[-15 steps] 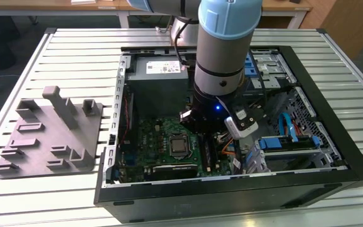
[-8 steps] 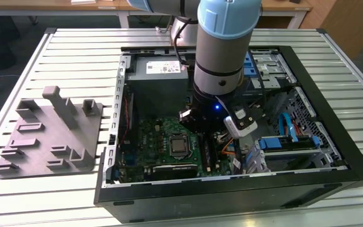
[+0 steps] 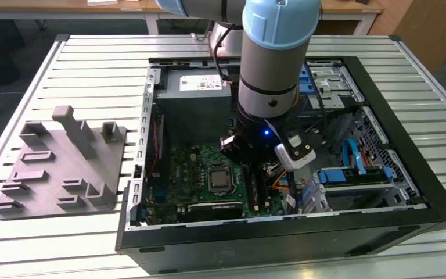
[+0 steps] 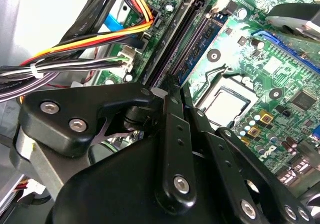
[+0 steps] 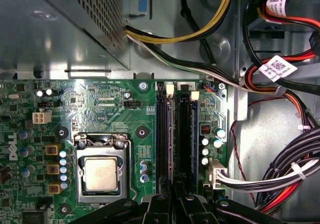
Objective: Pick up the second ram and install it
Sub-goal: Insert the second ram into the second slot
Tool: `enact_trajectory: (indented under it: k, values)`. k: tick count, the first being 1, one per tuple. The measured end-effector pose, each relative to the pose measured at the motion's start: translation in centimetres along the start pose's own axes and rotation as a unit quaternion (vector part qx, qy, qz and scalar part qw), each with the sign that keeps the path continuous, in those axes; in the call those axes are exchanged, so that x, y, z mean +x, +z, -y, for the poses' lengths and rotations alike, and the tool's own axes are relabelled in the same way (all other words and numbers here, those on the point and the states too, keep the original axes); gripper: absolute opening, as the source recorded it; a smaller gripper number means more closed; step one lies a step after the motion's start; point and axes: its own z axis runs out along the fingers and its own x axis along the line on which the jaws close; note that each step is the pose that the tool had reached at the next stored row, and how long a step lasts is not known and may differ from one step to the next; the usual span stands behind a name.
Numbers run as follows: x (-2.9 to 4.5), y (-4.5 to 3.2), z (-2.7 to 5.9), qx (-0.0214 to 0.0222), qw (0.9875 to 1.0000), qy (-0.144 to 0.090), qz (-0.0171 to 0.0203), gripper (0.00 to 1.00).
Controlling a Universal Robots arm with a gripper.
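My gripper [image 4: 172,92] is down inside the open computer case, right over the memory slots [image 5: 162,134] of the green motherboard [image 3: 195,168]. Its black fingers [image 5: 173,201] are drawn together, shut on the second ram [image 4: 177,42]. The ram is a thin dark strip standing on edge, and it runs away from the fingertips in line with the slots. I cannot tell whether its lower edge is seated in a slot. In the exterior view the gripper [image 3: 241,152] hangs under the blue-grey arm, beside the square silver chip [image 3: 220,179].
Bundles of black, yellow and red cables [image 5: 280,84] lie close beside the slots. The power supply box [image 3: 195,96] fills the case's far end. A grey plastic fixture [image 3: 60,168] with upright blocks sits on the slatted table at the exterior view's left.
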Motion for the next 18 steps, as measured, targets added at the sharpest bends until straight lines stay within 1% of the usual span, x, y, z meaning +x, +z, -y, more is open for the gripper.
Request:
enact_trajectory:
  k: [7,18]
  values:
    - [0.01,0.23,-0.01,0.0002,1.0,0.0,0.0,0.14]
    - [0.0,0.27,-0.02,0.0008,1.0,0.0,0.0001,0.14]
